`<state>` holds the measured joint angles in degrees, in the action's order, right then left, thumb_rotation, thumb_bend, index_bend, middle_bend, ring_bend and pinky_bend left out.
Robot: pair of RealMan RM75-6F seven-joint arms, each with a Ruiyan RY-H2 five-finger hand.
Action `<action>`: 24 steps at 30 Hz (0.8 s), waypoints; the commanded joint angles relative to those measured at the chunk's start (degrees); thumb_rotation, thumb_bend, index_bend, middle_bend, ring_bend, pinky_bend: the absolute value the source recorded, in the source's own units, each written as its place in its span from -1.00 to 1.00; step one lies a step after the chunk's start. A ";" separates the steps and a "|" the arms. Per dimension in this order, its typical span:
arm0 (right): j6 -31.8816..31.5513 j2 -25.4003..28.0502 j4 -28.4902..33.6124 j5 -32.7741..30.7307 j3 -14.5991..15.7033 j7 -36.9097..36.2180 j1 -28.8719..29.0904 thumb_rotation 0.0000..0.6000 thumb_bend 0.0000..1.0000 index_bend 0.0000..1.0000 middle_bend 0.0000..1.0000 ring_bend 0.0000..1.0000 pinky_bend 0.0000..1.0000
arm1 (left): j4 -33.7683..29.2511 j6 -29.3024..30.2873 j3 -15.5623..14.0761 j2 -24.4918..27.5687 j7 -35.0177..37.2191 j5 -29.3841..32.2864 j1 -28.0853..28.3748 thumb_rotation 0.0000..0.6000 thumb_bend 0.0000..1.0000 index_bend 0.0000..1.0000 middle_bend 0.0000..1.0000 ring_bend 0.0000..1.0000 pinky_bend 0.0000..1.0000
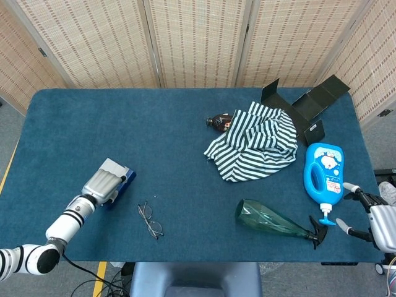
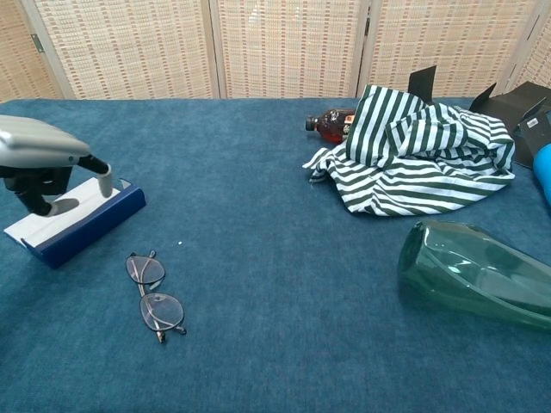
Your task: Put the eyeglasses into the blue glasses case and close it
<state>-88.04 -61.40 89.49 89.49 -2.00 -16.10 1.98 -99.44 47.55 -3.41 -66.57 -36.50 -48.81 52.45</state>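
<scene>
The left hand [image 2: 43,163] covers much of the blue glasses case [image 2: 82,222]; whether it grips is unclear.

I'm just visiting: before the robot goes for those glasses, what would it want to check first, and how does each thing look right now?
1. Eyeglasses lie free on the table, nothing on them: ok.
2. Blue glasses case is close beside them: ok.
3. Case open and ready: cannot tell.
4. Left robot hand is over the case; holding it or only touching: cannot tell.
5. Right robot hand is empty, fingers apart: ok.
6. Striped cloth and green bottle lie clear of the glasses: ok.
</scene>
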 commanded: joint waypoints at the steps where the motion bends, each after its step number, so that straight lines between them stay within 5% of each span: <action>1: -0.09 0.04 -0.09 -0.10 -0.04 -0.10 -0.10 1.00 -0.63 -0.63 -0.23 -0.21 -0.28 | 4.75 0.40 2.13 -3.14 6.52 -8.50 -1.80 1.00 0.14 -0.45 0.99 0.86 0.98; 10: -0.43 0.10 -0.46 -0.55 -0.01 -0.59 -0.66 1.00 -0.63 -0.63 -0.23 -0.19 -0.28 | 9.36 -4.32 1.77 -7.49 4.35 -9.47 0.78 1.00 0.19 -0.47 1.00 0.90 0.98; 15: -0.61 0.05 -0.61 -0.53 -0.07 -0.78 -0.80 1.00 -0.63 -0.63 -0.22 -0.16 -0.28 | 10.88 -5.75 0.48 -9.00 -3.64 -0.49 4.02 1.00 0.34 -0.48 1.00 0.91 0.98; 24: -0.91 -0.19 -0.92 -0.34 -0.10 -1.22 -0.99 1.00 -0.63 -0.63 -0.21 -0.12 -0.28 | 10.87 0.16 -3.52 -9.67 -15.41 17.21 7.20 1.00 0.38 -0.39 1.00 0.92 0.99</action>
<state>-88.95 -61.60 88.57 89.16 -2.11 -17.31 1.00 -88.69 45.51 -5.31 -75.88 -49.23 -35.89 58.35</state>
